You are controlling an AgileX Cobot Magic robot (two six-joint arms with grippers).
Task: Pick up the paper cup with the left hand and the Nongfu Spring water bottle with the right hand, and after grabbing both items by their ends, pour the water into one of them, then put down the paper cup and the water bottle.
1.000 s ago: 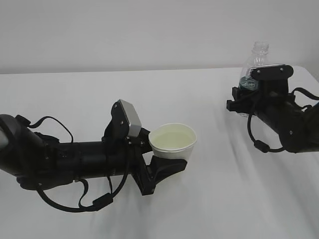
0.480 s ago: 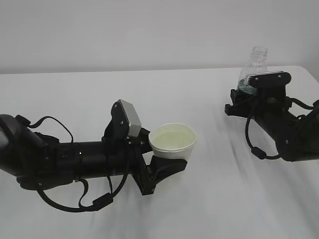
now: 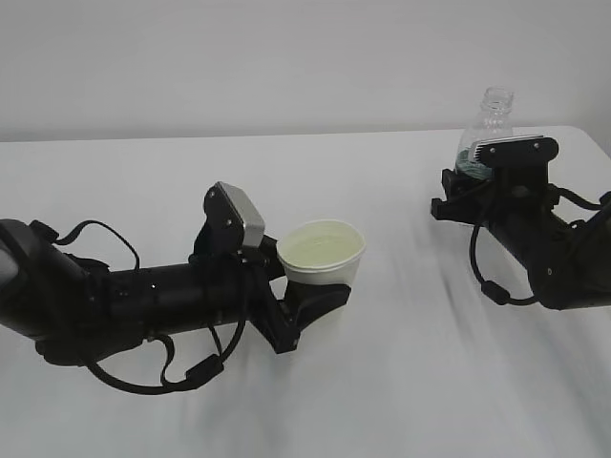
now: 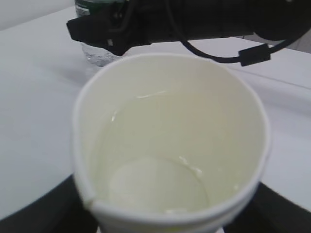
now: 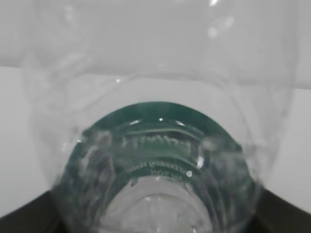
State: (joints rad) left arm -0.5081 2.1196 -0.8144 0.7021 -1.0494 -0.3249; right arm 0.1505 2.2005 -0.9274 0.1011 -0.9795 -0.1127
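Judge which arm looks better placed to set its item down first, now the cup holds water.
Right, probably. The right hand holds the Nongfu Spring water bottle upright, its base low near the table. The left hand holds the paper cup, with the water inside, seemingly clear of the surface.

The paper cup (image 3: 322, 254) is small, white and tapered, with a rolled rim and a pale cream inside. It sits upright near the middle of the scene, left of the bottle and well apart from it, and holds clear water (image 4: 160, 179) that covers its bottom. The Nongfu Spring water bottle (image 3: 487, 129) is clear ribbed plastic with a dark green label band and an open, capless neck. It stands upright at the far right.
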